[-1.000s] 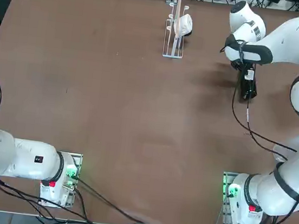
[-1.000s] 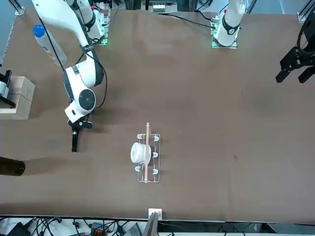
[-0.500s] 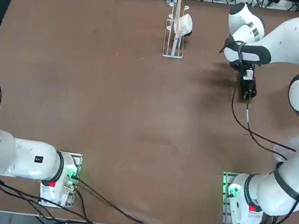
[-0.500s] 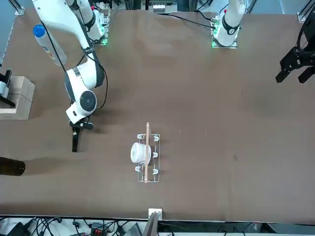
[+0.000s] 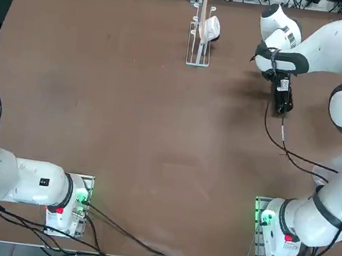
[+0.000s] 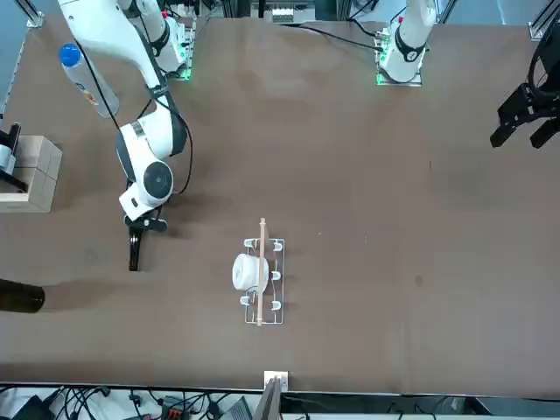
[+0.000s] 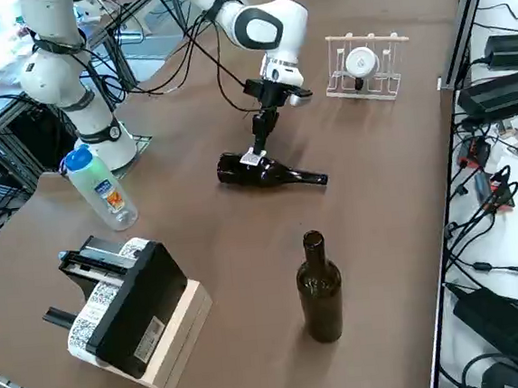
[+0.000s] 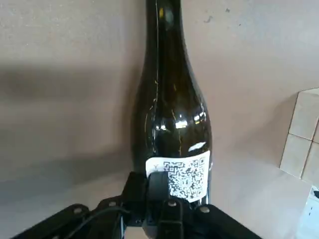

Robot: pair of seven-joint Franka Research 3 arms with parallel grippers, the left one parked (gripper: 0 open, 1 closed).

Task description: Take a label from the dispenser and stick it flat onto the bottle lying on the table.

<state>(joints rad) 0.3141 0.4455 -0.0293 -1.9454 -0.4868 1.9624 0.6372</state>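
The dark bottle [image 7: 266,171] lies on its side on the brown table, its neck pointing away from the robot's base. A white label [image 8: 187,174] with square-code print sits on the bottle's [image 8: 172,114] body, seen as a small white patch [image 7: 251,158] in the side view. My right gripper [image 7: 257,151] points down at a slant, shut, its tips [image 8: 159,191] resting on the bottle at the label's edge. The dispenser [image 7: 363,62] with its white roll stands further along the table [image 5: 201,32]. From overhead the right gripper [image 5: 282,99] covers the bottle.
An upright dark bottle [image 7: 319,289] stands near the table's right edge. A clear plastic bottle with a blue cap [image 7: 99,185] and a black label printer on a wooden block [image 7: 128,310] sit beside it. Cables trail from the right arm [image 5: 281,141].
The right wrist has edged slightly toward the table's far side. The gripper stays shut and low on the bottle; nothing else has moved.
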